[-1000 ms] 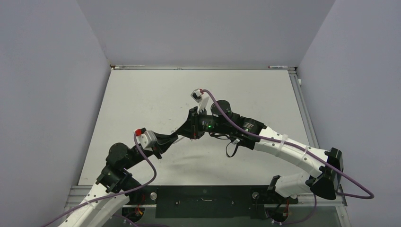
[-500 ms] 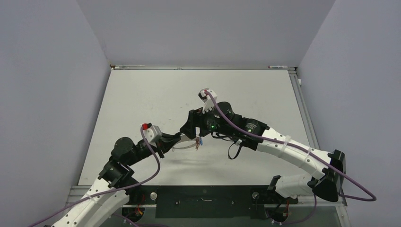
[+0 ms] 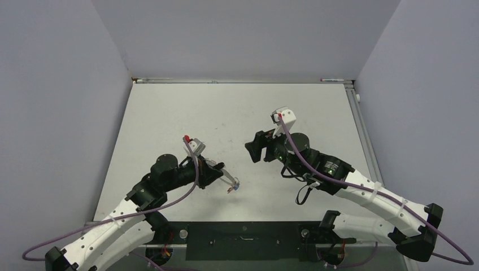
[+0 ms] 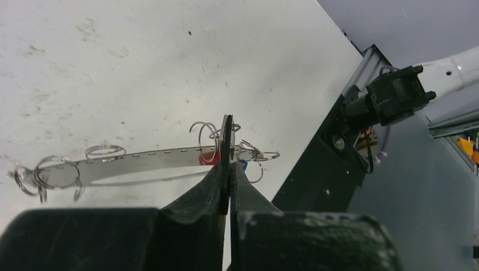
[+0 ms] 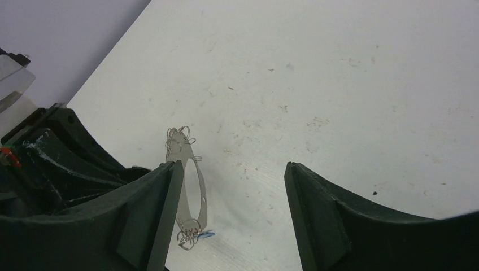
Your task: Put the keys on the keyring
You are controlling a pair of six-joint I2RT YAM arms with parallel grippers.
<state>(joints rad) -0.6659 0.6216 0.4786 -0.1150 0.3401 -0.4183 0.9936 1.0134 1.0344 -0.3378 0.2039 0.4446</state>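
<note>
Two pincers, two roles: your left pincer (image 4: 227, 148) is clamped edge-on across the keyring (image 4: 141, 160), well above the table (image 4: 113, 68), so the loop stays presented for threading. It reads as a thin flat silver band with small wire rings at both ends. The plastic-headed red key (image 4: 207, 158) and blue key (image 4: 243, 165) sit right at those fingertips. Your right pincer (image 5: 233, 169) is wide apart, empty, with the loop ahead of it; black key not visible
</note>
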